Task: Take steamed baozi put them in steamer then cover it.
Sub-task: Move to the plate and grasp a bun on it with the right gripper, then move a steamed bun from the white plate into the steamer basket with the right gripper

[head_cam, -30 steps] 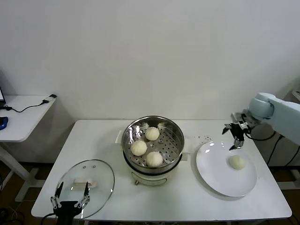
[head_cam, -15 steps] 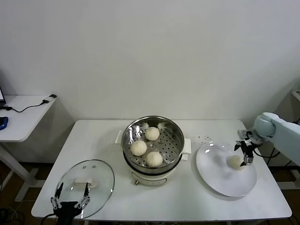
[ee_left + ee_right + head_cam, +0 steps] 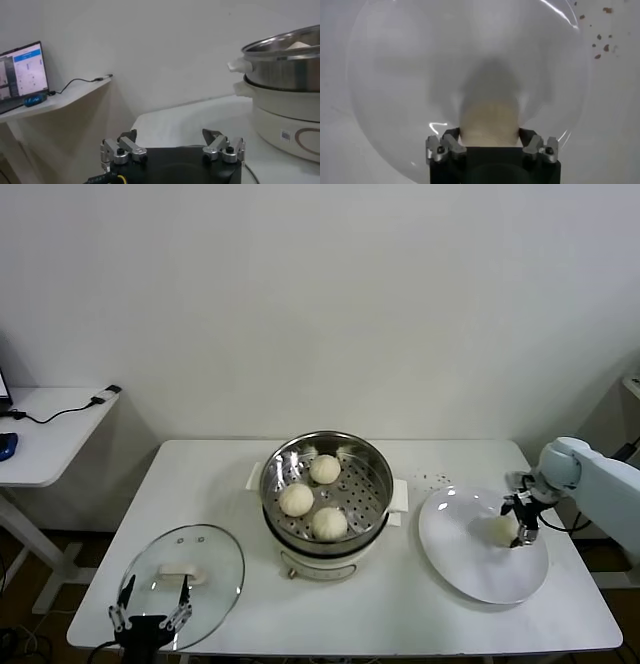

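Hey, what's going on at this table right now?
The robot is loading off-white steamed buns into the shiny steel steamer pot; three buns already sit on its perforated tray. The right gripper is down on the flat white plate, its fingers on either side of the last bun. The left gripper waits open at the table's front edge by the clear glass lid, which lies on the table, not yet on the steamer.

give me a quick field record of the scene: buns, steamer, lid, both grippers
buns in steamer: three, on the perforated tray of the steamer
bun on plate: one bun on the white plate
lid: glass lid flat on the table, off the steamer
right gripper: right gripper down at the plate, fingers either side of the bun
left gripper: left gripper open, near the lid
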